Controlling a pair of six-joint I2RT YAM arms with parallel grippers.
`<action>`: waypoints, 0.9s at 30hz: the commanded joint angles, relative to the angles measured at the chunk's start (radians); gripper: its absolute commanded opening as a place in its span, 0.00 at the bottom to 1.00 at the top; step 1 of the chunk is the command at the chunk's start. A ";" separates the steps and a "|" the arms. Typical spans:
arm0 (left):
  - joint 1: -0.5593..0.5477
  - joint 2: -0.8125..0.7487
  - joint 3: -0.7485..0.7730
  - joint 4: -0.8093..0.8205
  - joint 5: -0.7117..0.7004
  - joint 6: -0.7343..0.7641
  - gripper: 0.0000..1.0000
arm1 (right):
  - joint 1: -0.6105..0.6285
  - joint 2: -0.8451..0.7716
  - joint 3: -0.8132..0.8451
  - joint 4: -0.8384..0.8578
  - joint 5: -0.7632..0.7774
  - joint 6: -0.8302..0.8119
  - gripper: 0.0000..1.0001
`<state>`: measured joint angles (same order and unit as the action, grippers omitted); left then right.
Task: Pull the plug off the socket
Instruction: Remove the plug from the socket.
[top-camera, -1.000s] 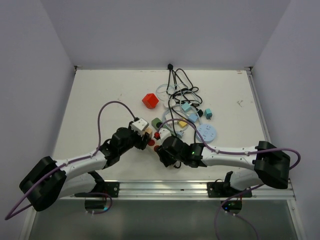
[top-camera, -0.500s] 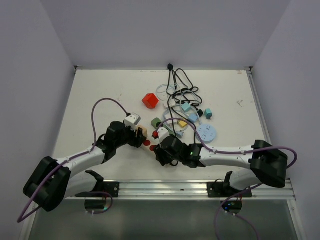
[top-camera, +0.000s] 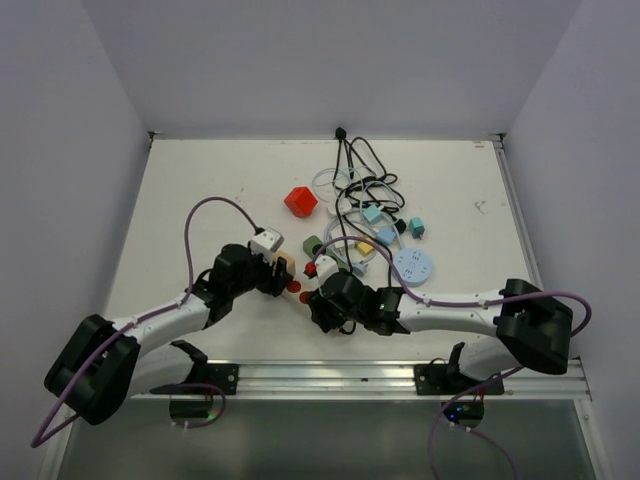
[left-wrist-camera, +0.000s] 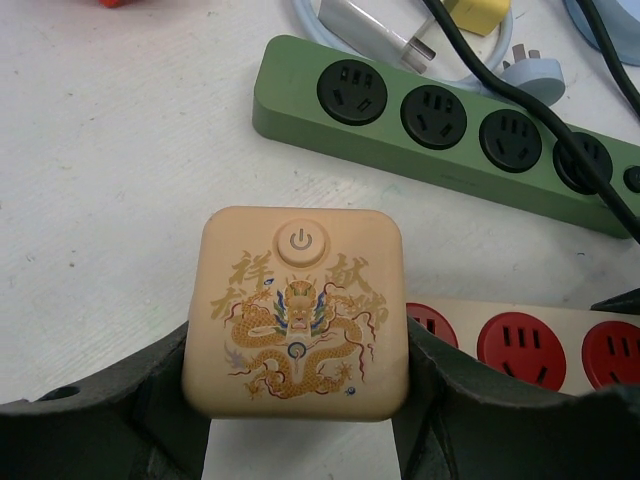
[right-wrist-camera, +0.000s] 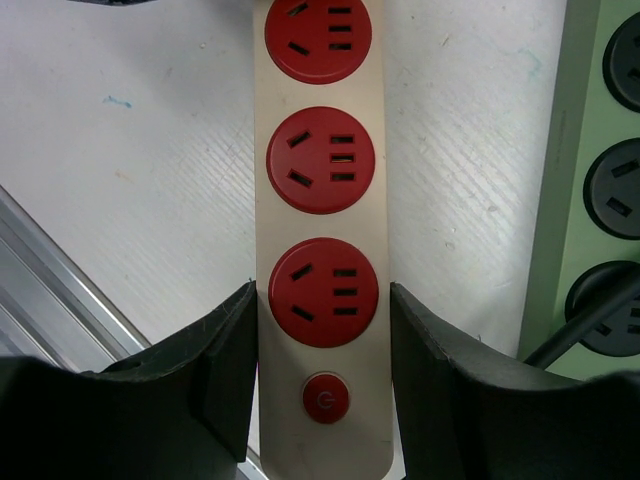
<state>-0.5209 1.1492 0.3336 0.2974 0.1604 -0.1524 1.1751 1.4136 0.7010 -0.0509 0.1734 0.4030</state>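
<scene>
My left gripper (left-wrist-camera: 298, 350) is shut on a beige square plug (left-wrist-camera: 295, 312) with a gold dragon print and a power button. It holds the plug at the left end of the beige power strip (left-wrist-camera: 520, 345), still on it. My right gripper (right-wrist-camera: 320, 320) is shut on that strip (right-wrist-camera: 320, 170) at its switch end. Its three red sockets in view are empty. In the top view the left gripper (top-camera: 278, 268) and plug (top-camera: 287, 264) sit just left of the right gripper (top-camera: 318, 292).
A green power strip (left-wrist-camera: 440, 120) with a black cable plugged in lies just beyond. It also shows in the right wrist view (right-wrist-camera: 600, 180). Black cables (top-camera: 365, 180), a red block (top-camera: 300, 201), a blue disc (top-camera: 413, 268) and small plugs lie further back. A metal rail (top-camera: 330, 375) runs along the near edge.
My left gripper has moved left with the beige plug, and the strip's red sockets have moved with it. My right gripper has stayed shut on the strip, shifting slightly left.
</scene>
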 joint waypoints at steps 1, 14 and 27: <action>-0.001 -0.058 0.021 0.201 -0.226 0.031 0.00 | 0.011 0.025 -0.026 -0.117 -0.152 0.066 0.00; 0.004 -0.269 -0.176 0.410 -0.308 -0.142 0.00 | -0.043 -0.039 -0.115 0.002 -0.253 0.146 0.00; 0.006 -0.172 -0.012 0.146 -0.349 -0.070 0.00 | 0.116 0.117 0.081 -0.297 0.132 0.034 0.00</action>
<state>-0.5510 0.9665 0.1978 0.3672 0.0383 -0.1944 1.2217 1.4651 0.7570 -0.0723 0.2062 0.4164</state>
